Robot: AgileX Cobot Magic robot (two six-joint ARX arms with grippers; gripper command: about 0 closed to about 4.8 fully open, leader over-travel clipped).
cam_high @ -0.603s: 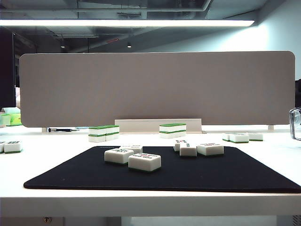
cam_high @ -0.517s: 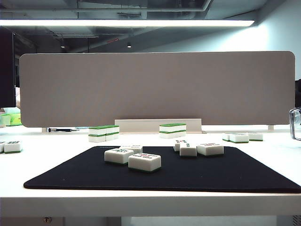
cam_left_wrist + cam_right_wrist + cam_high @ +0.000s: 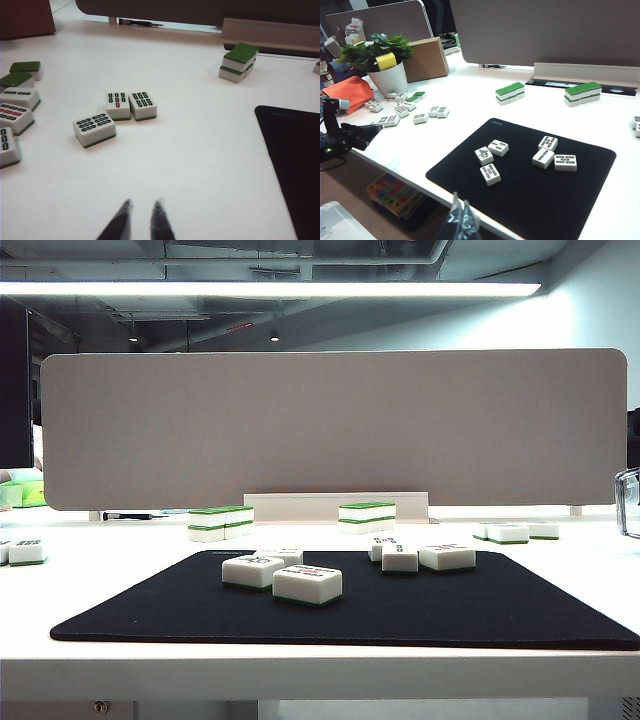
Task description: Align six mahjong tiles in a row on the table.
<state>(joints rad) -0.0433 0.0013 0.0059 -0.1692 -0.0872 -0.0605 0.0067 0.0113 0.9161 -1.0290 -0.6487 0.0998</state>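
Six white mahjong tiles lie face up on the black mat [image 3: 400,615] on the table [image 3: 320,668], in two loose clusters. One cluster holds three tiles [image 3: 253,571] [image 3: 284,554] [image 3: 307,584]. The other holds three more [image 3: 383,543] [image 3: 400,559] [image 3: 447,556]. They also show in the right wrist view [image 3: 490,174] [image 3: 543,158]. My right gripper [image 3: 461,199] hangs shut and empty off the table's front edge, well short of the tiles. My left gripper [image 3: 142,202] hovers over bare table beside the mat [image 3: 295,165], tips slightly apart, empty.
Green-topped tile stacks [image 3: 221,521] [image 3: 367,515] stand behind the mat before the beige partition [image 3: 330,430]. More loose tiles lie off the mat on the left [image 3: 94,130] and the right [image 3: 515,531]. A potted plant [image 3: 390,75] and a cardboard box [image 3: 425,59] are far left.
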